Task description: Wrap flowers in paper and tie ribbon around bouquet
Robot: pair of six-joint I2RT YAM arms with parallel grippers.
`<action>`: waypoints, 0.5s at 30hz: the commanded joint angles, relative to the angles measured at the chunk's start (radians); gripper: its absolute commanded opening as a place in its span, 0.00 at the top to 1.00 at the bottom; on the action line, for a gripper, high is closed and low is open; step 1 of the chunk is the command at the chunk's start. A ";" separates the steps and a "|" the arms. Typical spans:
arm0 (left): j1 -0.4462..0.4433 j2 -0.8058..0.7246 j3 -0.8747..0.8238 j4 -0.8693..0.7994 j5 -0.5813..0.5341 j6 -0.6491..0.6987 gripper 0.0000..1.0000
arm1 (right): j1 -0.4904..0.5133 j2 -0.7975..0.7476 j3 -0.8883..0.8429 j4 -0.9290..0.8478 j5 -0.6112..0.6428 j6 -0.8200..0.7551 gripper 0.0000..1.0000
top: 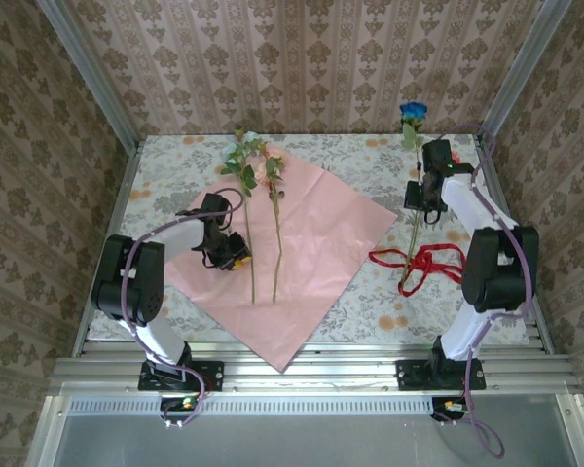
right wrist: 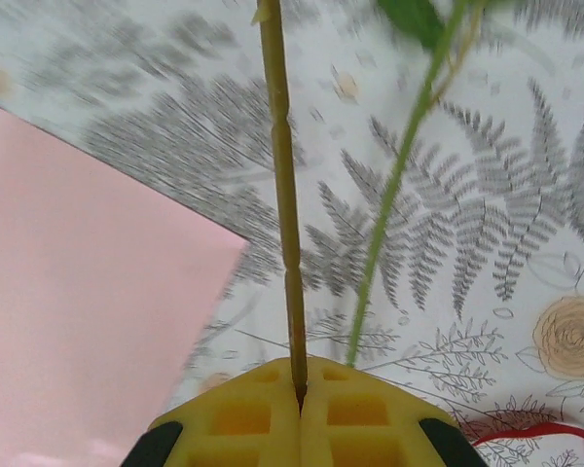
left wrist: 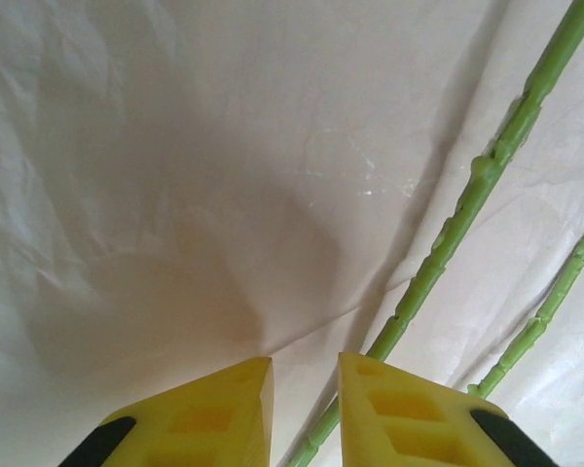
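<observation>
The pink-sided paper point(top: 321, 263) lies flat as a diamond on the table. Two flowers point(top: 258, 167) rest on it, their long green stems pointing toward me. My left gripper point(top: 236, 257) hovers low over the paper just left of those stems. In the left wrist view its yellow fingers point(left wrist: 224, 409) stand slightly open point(left wrist: 305, 368) with nothing between them; one stem point(left wrist: 467, 204) runs past the right finger. At the far right, my right gripper point(top: 418, 210) is shut point(right wrist: 300, 377) on the stem point(right wrist: 282, 195) of a blue flower point(top: 414, 112). The red ribbon point(top: 426, 263) lies looped below it.
The table carries a floral printed cloth point(top: 370, 156), fenced by metal rails point(top: 311, 365) at the front and patterned walls around. A second thinner green stem point(right wrist: 389, 204) with a leaf runs beside the gripped one. The paper's corner point(right wrist: 78, 292) reaches close to my right gripper.
</observation>
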 commanded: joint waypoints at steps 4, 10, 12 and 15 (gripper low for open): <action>0.005 -0.005 0.009 -0.015 0.007 0.003 0.77 | 0.157 -0.055 0.055 0.059 -0.134 0.118 1.00; 0.005 -0.004 -0.008 -0.006 0.008 0.001 0.77 | 0.388 0.073 0.180 0.217 -0.232 0.298 1.00; 0.006 -0.004 -0.010 -0.004 0.008 0.003 0.77 | 0.441 0.149 0.243 0.260 -0.258 0.355 1.00; 0.008 -0.005 -0.013 -0.002 0.007 0.002 0.77 | 0.509 0.280 0.367 0.302 -0.278 0.400 1.00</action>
